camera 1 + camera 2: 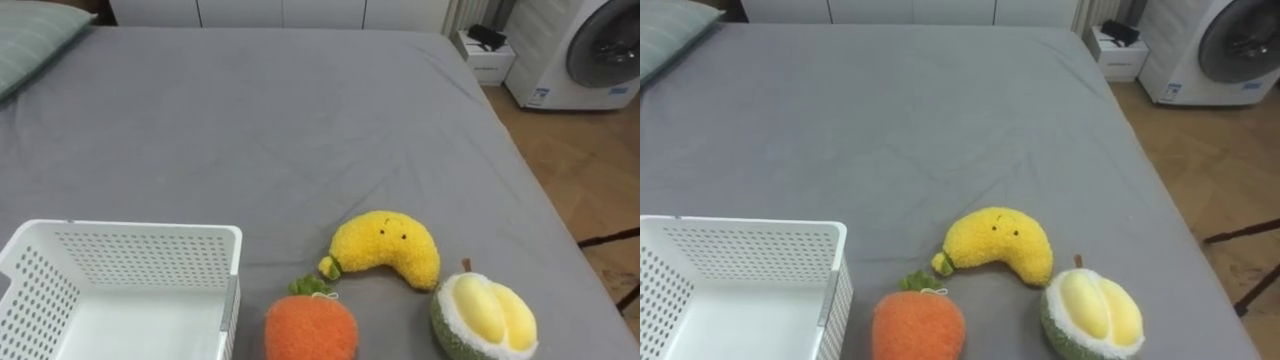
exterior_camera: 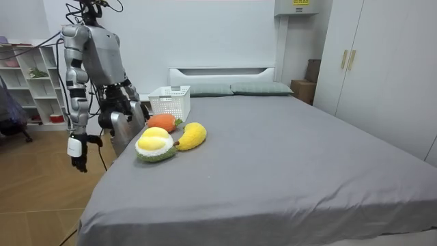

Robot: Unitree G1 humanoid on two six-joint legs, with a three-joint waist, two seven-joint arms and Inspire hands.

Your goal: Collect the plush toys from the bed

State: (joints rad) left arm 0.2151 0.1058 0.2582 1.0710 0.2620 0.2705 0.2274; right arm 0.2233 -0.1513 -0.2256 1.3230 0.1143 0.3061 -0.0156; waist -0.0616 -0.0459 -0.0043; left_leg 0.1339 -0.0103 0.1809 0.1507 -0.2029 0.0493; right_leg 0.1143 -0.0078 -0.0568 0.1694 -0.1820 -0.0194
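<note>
Right now my R hand (image 2: pixel 77 154) hangs by my side at the bed (image 1: pixel 300 120) edge; fingers open. On the bed, L to R: white basket (image 1: pixel 130 255), carrot plush (image 1: pixel 310 330) just beside it, banana plush (image 1: pixel 385 250), durian plush (image 1: pixel 485 318) near the R edge.

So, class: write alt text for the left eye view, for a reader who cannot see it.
Three plush toys, a yellow banana, an orange carrot and an opened durian, lie on a grey bed, right of a white basket. A washing machine stands beyond.
</note>
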